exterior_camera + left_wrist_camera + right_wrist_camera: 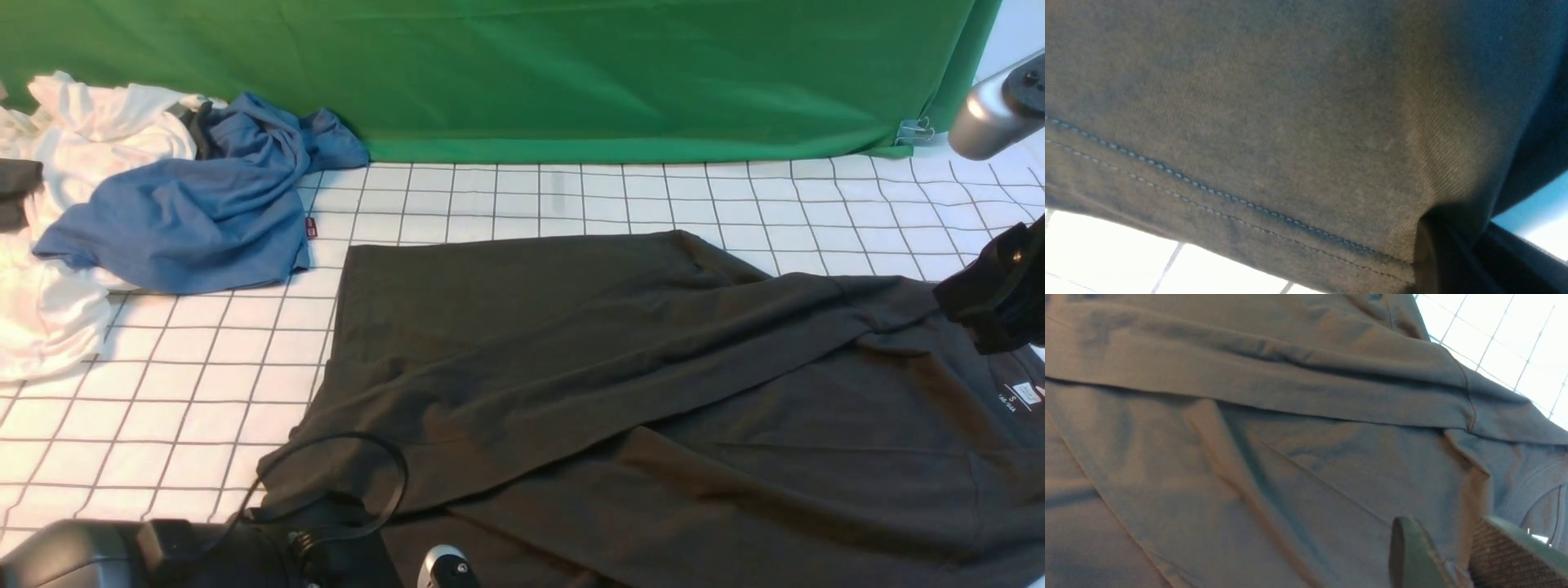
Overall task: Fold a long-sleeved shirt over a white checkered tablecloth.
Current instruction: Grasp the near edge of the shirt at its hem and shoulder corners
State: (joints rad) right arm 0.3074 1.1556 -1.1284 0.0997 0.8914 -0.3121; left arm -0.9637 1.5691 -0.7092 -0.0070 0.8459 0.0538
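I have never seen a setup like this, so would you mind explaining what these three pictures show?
This is a robot with two arms, each ending in a two-fingered gripper. The wide picture comes from a camera between the arms, looking forward; the other two come from cameras on the wrists. A dark long-sleeved shirt lies spread on a white checkered tablecloth. A blue shirt and a white garment are heaped at the far left, before a green backdrop. The left gripper is shut, apparently pinching the shirt's stitched hem. The right gripper hovers part open near the neck label.
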